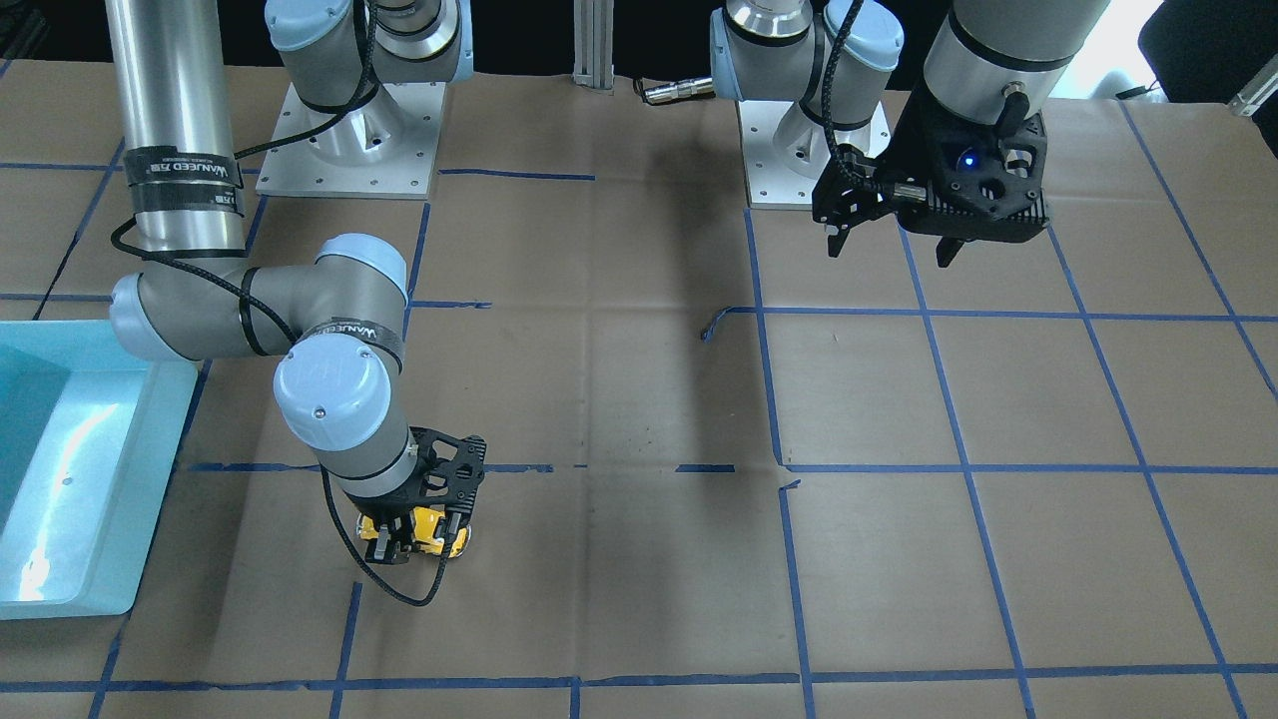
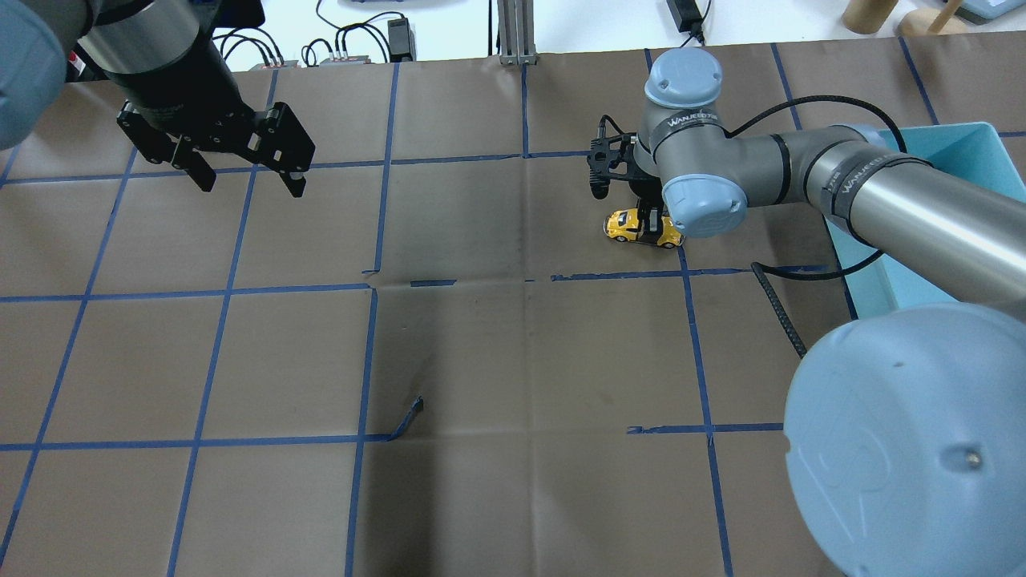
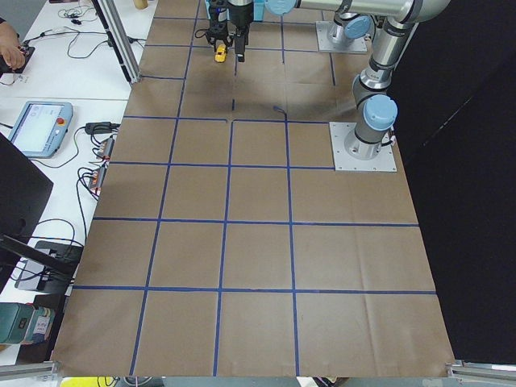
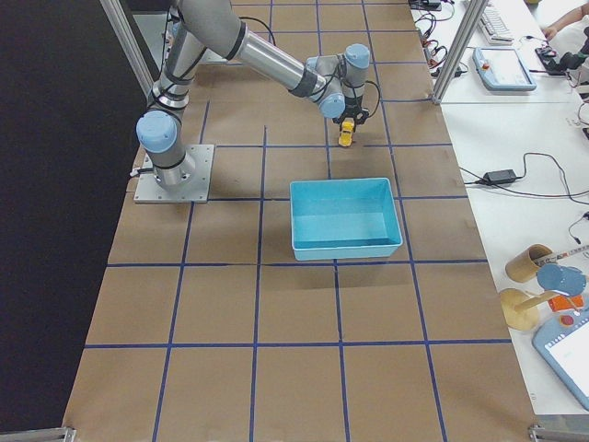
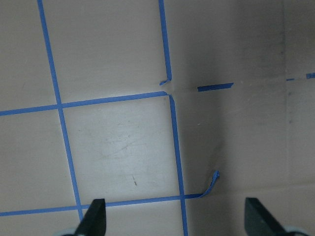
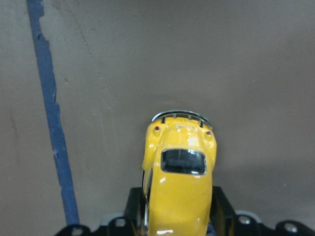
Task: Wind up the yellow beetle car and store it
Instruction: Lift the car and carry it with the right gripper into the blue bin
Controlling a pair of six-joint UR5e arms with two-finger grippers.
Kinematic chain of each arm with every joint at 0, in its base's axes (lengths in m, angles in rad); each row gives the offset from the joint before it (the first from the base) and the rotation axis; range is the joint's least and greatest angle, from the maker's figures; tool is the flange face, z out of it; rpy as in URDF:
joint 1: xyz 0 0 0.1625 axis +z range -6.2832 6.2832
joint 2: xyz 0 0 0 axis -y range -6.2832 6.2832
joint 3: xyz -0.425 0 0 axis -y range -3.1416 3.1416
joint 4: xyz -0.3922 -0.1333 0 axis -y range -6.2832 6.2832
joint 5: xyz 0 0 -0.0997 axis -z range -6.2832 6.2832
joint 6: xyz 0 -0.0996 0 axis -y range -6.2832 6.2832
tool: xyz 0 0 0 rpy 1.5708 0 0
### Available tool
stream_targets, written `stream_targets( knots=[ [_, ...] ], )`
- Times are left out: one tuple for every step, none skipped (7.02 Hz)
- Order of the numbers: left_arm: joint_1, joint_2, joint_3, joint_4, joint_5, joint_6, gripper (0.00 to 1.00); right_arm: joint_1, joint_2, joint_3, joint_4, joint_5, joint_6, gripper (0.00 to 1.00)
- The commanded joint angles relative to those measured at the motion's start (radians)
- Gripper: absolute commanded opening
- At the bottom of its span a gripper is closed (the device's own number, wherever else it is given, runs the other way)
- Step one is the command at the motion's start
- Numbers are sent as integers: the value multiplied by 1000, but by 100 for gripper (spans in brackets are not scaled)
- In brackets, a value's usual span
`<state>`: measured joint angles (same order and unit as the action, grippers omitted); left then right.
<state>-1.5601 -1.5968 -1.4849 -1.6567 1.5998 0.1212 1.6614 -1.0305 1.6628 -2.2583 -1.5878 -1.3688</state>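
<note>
The yellow beetle car [image 2: 632,225] stands on its wheels on the brown paper at the table's far right, near the blue bin. My right gripper [image 1: 419,546] comes down from above and is closing on it, a black finger on each flank. In the right wrist view the yellow beetle car [image 6: 179,187] fills the lower middle, with a dark window and a silver bumper pointing away. My left gripper [image 2: 244,172] hangs open and empty above the far left of the table, well away from the car, with only taped paper between its fingertips [image 5: 96,216].
A light blue bin [image 2: 962,156] sits at the right edge, just beyond the car, and is also seen as the blue bin [image 4: 345,182]. Blue tape lines grid the paper, with one loose curl of tape [image 2: 409,417]. The arm bases [image 1: 354,140] stand on the robot's side.
</note>
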Motion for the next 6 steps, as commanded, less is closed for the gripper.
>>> stream_targets(
  knots=[
    [0,0,0,2,0,0,100,0,-49,-18,2,-1,60,15],
    [0,0,1,0,0,0,100,-6,-80,-61,25,-6,63,15],
    [2,0,2,2,0,0,100,-26,-124,-87,92,-11,109,16],
    [2,0,2,0,0,0,100,-75,-187,-98,145,-14,266,16],
    [2,0,2,2,-1,0,100,-159,-222,-100,229,-5,340,17],
    [2,0,2,2,-1,0,100,-232,-270,-100,311,-4,379,17]
  ],
)
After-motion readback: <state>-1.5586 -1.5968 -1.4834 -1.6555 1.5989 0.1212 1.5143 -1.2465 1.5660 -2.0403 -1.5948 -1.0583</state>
